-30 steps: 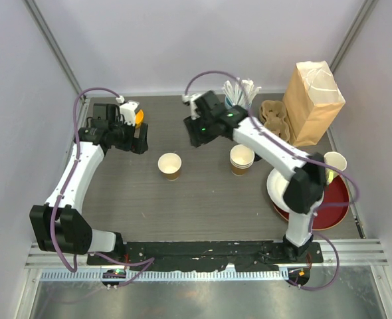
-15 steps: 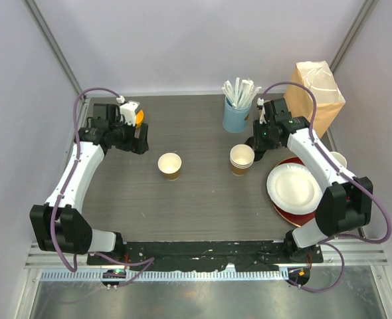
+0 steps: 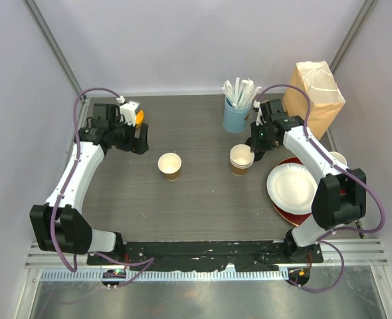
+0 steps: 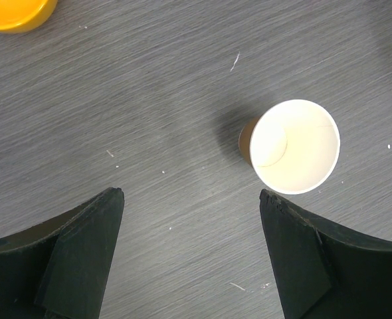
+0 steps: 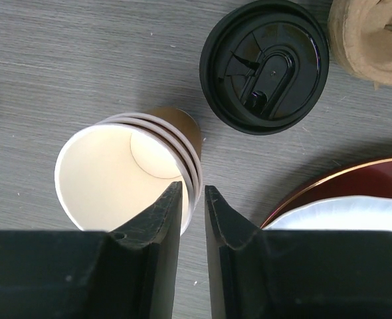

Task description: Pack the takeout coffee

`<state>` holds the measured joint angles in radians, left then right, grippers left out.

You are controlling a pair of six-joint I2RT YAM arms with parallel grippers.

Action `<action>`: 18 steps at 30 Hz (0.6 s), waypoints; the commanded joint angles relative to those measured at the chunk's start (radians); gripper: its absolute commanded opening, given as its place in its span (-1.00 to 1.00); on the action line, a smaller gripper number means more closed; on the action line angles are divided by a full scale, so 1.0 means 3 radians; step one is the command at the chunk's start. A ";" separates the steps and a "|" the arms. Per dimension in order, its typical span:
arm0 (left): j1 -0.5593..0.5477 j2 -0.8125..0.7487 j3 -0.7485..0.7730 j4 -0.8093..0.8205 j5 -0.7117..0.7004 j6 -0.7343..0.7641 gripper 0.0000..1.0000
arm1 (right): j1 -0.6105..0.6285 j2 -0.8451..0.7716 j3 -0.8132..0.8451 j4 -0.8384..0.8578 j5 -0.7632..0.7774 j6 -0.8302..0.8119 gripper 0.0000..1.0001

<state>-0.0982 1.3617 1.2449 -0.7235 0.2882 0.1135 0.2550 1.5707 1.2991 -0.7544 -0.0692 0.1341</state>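
Observation:
A lone kraft paper cup (image 3: 170, 165) (image 4: 294, 147), white inside and lidless, stands mid-table. A stack of three such cups (image 3: 242, 159) (image 5: 131, 174) stands to its right. In the right wrist view a black lid (image 5: 266, 66) lies flat just beyond the stack. My right gripper (image 3: 256, 142) (image 5: 193, 193) is at the stack's right edge, one finger inside the top cup and one outside, jaws narrowed onto the rims. My left gripper (image 3: 133, 137) (image 4: 191, 197) hovers wide open and empty, left of the lone cup.
A light-blue cup of straws (image 3: 236, 114) and a tall paper bag (image 3: 313, 100) stand at the back right. A brown pulp carrier (image 5: 372, 38) lies by the lid. White plates (image 3: 292, 189) on a red tray sit front right. An orange object (image 3: 139, 117) lies back left.
The right arm swung from the table's back middle over to the cup stack, uncovering the straw cup, and its jaws narrowed around the rim. The left arm stayed still.

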 commanded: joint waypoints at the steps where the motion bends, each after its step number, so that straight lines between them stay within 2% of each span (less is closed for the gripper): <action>1: -0.0010 -0.0029 0.0017 0.0029 0.0062 0.0021 0.75 | -0.0001 -0.0010 0.0098 0.0096 0.0001 -0.0012 -0.48; 5: -0.0010 -0.0024 0.0017 0.0024 0.0067 0.0026 0.75 | 0.0009 0.0046 0.0103 0.0086 -0.0045 -0.0023 -0.56; 6: -0.0010 -0.0014 0.0023 0.0034 0.0072 0.0021 0.75 | 0.0024 0.0046 0.0103 0.0081 -0.0050 -0.0023 -0.69; 10: -0.0010 -0.0009 0.0023 0.0024 0.0072 0.0026 0.75 | 0.0045 0.0072 0.0133 0.0071 -0.0061 -0.0028 -0.95; 18: -0.0010 -0.0003 0.0033 0.0034 0.0077 0.0031 0.75 | 0.0050 -0.0035 0.0271 -0.0093 -0.0101 -0.0089 -0.98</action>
<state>-0.0982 1.3621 1.2453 -0.7235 0.2890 0.1135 0.2626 1.5917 1.3190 -0.7628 -0.0784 0.1287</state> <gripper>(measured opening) 0.874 0.030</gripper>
